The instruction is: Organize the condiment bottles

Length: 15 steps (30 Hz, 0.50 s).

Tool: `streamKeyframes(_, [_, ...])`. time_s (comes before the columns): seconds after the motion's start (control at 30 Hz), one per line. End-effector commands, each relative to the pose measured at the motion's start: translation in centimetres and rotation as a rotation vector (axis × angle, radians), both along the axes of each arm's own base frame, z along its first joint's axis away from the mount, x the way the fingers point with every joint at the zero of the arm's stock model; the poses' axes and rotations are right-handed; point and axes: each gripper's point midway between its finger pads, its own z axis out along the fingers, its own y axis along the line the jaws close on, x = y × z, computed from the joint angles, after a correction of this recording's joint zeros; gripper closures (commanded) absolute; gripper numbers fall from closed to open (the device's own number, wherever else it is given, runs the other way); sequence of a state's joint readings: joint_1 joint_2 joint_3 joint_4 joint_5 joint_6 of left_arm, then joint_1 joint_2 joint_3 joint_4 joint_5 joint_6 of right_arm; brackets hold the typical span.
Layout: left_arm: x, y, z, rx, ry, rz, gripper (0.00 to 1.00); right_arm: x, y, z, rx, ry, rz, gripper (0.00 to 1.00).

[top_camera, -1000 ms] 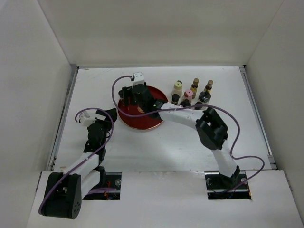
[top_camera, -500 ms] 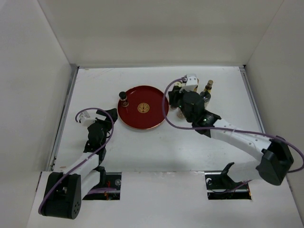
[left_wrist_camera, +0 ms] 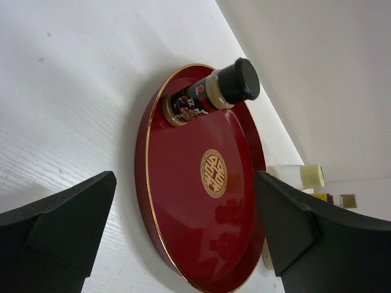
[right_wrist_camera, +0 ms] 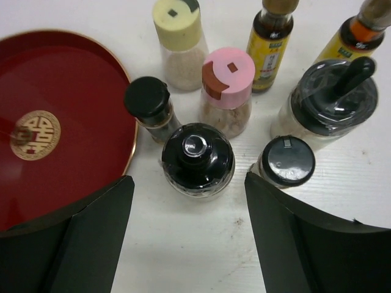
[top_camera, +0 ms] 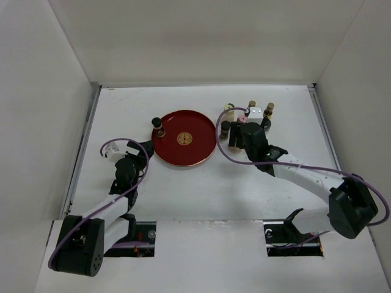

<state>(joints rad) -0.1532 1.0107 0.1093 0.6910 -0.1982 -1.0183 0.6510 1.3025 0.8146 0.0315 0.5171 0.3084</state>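
Note:
One dark bottle with a black cap (top_camera: 159, 126) stands on the left rim of the round red tray (top_camera: 194, 151); it also shows in the left wrist view (left_wrist_camera: 211, 94). The other bottles cluster right of the tray. The right wrist view shows a cream-capped one (right_wrist_camera: 177, 36), a pink-capped one (right_wrist_camera: 227, 82), two amber ones (right_wrist_camera: 269, 36), a small black-capped one (right_wrist_camera: 148, 104), a round black-lidded jar (right_wrist_camera: 197, 160), a black-capped jar (right_wrist_camera: 285, 162) and a larger black-lidded jar (right_wrist_camera: 333, 97). My right gripper (right_wrist_camera: 189, 178) (top_camera: 237, 141) hangs open above the round jar. My left gripper (left_wrist_camera: 183, 177) (top_camera: 139, 149) is open and empty, left of the tray.
The red tray with its gold emblem (left_wrist_camera: 214, 173) fills the middle of the left wrist view. White walls enclose the table on the left, far and right sides. The right arm's purple cable (top_camera: 317, 168) loops over the table's right half.
My right gripper has left the dark bottle on the tray's left rim and swung right to hover over the bottle cluster. The left arm has barely moved.

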Motion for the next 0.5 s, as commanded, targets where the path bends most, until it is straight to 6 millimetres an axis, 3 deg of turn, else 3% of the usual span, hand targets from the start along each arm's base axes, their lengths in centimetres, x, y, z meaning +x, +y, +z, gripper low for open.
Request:
streamKeyframes(0.0, [0.8,-0.1,2.8,-0.013,-0.093,-0.001,0.00,2.1,1.3,1.3,0.046,-0.024,0.012,0.20])
streamKeyframes(0.47, [0.9,-0.3,2.4,-0.014,-0.079,-0.009,0.00,4.2,0.5,-1.1,0.020,0.021,-0.037,0.20])
